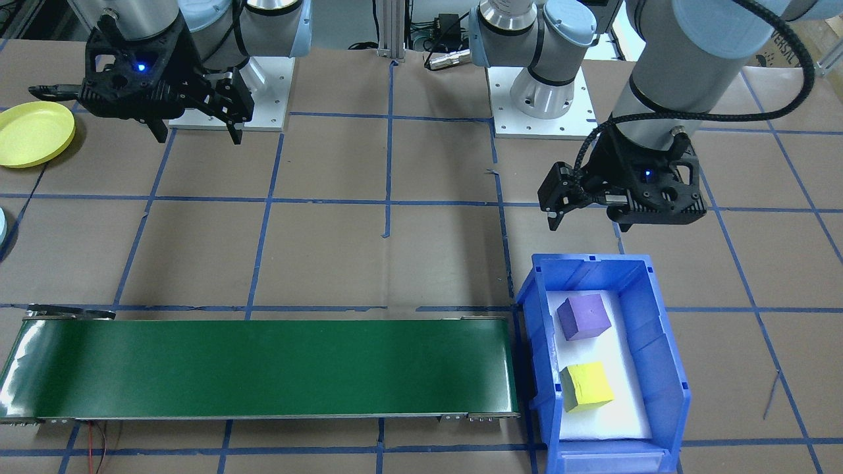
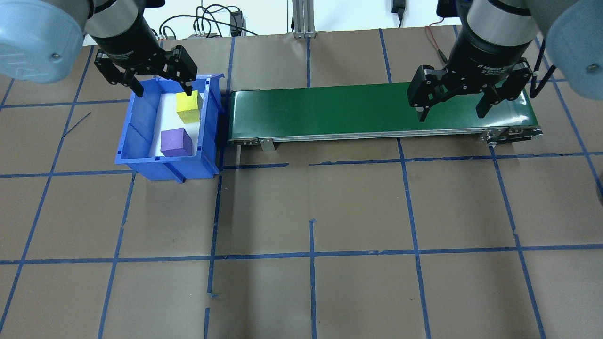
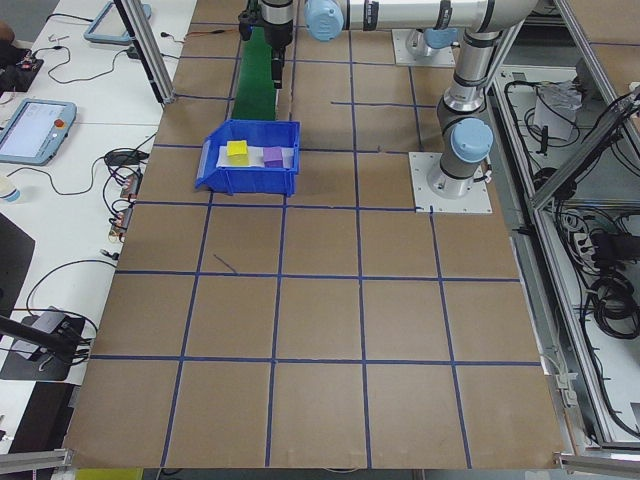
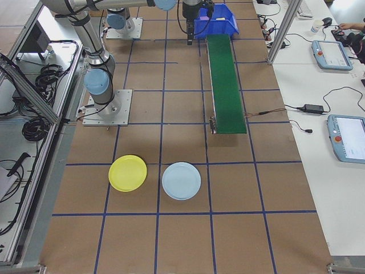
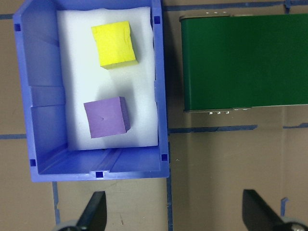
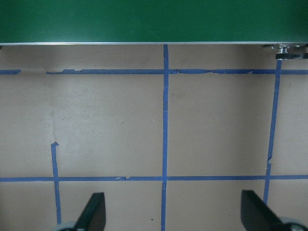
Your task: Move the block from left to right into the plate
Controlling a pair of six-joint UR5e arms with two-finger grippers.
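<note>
Nothing moved yet: both blocks, purple [image 1: 583, 316] and yellow [image 1: 586, 387], in bin [image 1: 665, 368]. Left gripper [image 1: 593, 214] and right gripper [image 1: 197, 131] spread, empty. Belt [image 1: 263, 368] bare; plate [image 1: 33, 133] unfilled.

**My two arms**

My arms are silver tubes with pale blue joint caps, on white base plates with screws. Each black gripper, left [image 1: 588, 218] and right [image 1: 197, 136], shows a small blue light. A black braided cable [image 1: 777, 39] runs along my left arm.
</note>
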